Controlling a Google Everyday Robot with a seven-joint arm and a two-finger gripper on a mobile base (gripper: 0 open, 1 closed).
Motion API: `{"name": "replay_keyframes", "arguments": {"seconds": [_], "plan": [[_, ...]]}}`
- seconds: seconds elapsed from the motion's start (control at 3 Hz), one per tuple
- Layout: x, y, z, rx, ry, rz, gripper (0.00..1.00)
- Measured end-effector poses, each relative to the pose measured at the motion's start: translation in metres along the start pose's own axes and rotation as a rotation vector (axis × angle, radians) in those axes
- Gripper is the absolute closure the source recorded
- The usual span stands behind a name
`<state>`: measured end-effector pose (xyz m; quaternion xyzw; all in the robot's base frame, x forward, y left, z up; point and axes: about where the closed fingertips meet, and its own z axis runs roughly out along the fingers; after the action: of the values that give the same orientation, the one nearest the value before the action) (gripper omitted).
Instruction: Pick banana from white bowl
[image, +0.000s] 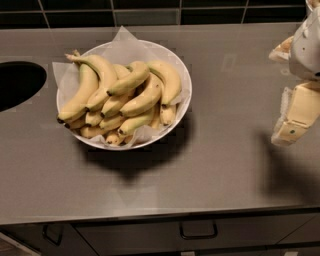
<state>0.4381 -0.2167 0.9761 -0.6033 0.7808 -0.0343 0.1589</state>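
The white bowl (177, 65) stands on the grey counter, left of centre, lined with crinkled white paper that sticks out past its rim. It holds several yellow bananas, some joined in a bunch. A short, gently curved banana (129, 80) with a greenish tinge and a dark tip lies on top of the pile, near the middle. My gripper (286, 85) hangs at the right edge of the view, above the counter and well to the right of the bowl. Its pale fingers (295, 116) stand apart and hold nothing.
A dark round opening (17, 82) is cut into the counter at the far left. A dark tiled wall (150, 10) runs along the back. Drawers with a handle (198, 231) sit under the front edge. The gripper's shadow falls on the counter at lower right.
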Motion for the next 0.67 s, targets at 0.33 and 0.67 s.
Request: {"name": "replay_keyframes", "arguments": {"seconds": [0.33, 0.67], "plan": [[0.0, 0.0, 0.0, 0.0, 0.0, 0.0, 0.0], [-0.0071, -0.0014, 0.0036, -0.005, -0.019, -0.009, 0.0]]}}
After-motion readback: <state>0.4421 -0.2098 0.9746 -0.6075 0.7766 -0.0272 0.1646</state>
